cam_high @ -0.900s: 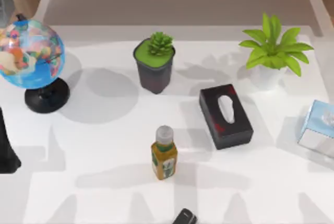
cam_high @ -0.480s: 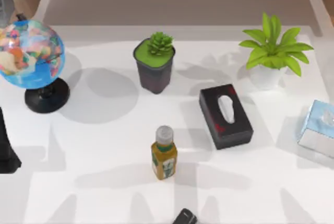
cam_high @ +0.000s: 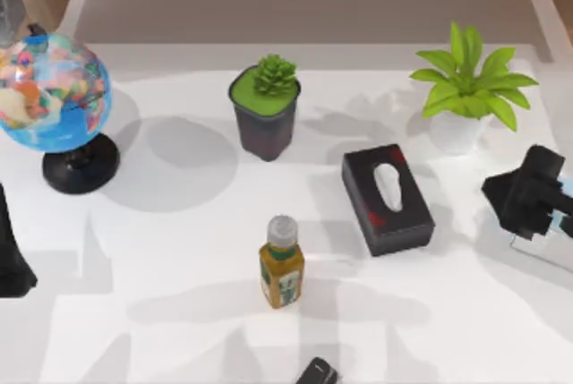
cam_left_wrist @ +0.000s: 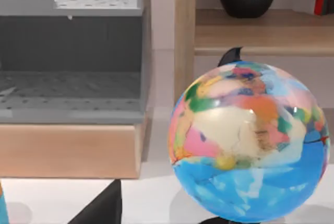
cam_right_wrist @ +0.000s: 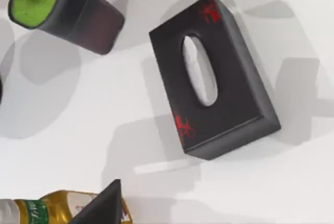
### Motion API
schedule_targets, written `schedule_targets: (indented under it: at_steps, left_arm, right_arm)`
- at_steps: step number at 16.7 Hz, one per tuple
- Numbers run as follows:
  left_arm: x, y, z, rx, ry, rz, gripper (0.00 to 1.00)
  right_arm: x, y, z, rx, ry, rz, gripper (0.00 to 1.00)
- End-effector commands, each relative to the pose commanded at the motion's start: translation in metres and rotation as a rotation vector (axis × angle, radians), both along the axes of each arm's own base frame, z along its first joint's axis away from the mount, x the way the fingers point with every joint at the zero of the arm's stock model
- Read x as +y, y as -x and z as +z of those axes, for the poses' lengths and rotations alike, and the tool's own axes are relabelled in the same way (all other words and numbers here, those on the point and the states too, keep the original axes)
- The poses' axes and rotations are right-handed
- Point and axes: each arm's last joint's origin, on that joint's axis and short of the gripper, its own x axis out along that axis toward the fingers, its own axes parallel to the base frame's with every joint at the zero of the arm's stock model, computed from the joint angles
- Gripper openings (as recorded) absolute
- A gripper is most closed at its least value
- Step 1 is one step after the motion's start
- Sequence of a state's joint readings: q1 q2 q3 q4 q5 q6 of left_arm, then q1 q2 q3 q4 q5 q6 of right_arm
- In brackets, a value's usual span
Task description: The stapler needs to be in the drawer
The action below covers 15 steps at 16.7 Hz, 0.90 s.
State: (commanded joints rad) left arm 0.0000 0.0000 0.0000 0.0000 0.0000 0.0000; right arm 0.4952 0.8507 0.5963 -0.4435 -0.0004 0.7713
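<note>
The stapler (cam_high: 317, 372), small and glossy black, lies at the table's front edge, just in front of the bottle (cam_high: 281, 263). A grey drawer unit (cam_left_wrist: 73, 51) on a wooden base stands behind the globe (cam_left_wrist: 249, 140) at the far left. My right gripper (cam_high: 528, 192) hangs above the table's right side, to the right of the black tissue box (cam_high: 387, 198) and far from the stapler. The left arm (cam_high: 11, 259) stays parked at the left edge.
A dark pot with a green succulent (cam_high: 265, 108) stands at the back middle, a leafy plant in a white pot (cam_high: 466, 89) at the back right. A pale blue box (cam_high: 560, 232) lies partly under the right arm. The globe (cam_high: 52, 102) stands at the far left.
My right arm has come into the top view from the right edge and now covers part of the pale blue box. Nothing on the table has moved.
</note>
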Motion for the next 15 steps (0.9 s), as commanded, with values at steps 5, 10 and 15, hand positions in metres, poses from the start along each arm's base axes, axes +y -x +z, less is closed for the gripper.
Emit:
schedule_targets:
  at_steps: [5, 10, 15]
  left_arm:
    - [0.000, 0.000, 0.000, 0.000, 0.000, 0.000, 1.00]
    - [0.000, 0.000, 0.000, 0.000, 0.000, 0.000, 1.00]
    - [0.000, 0.000, 0.000, 0.000, 0.000, 0.000, 1.00]
  right_arm:
    - [0.091, -0.021, -0.004, 0.469, 0.019, -0.050, 1.00]
    - [0.180, -0.012, -0.034, 0.743, 0.167, -0.189, 1.00]
    - [0.231, 0.003, -0.061, 0.826, 0.266, -0.310, 1.00]
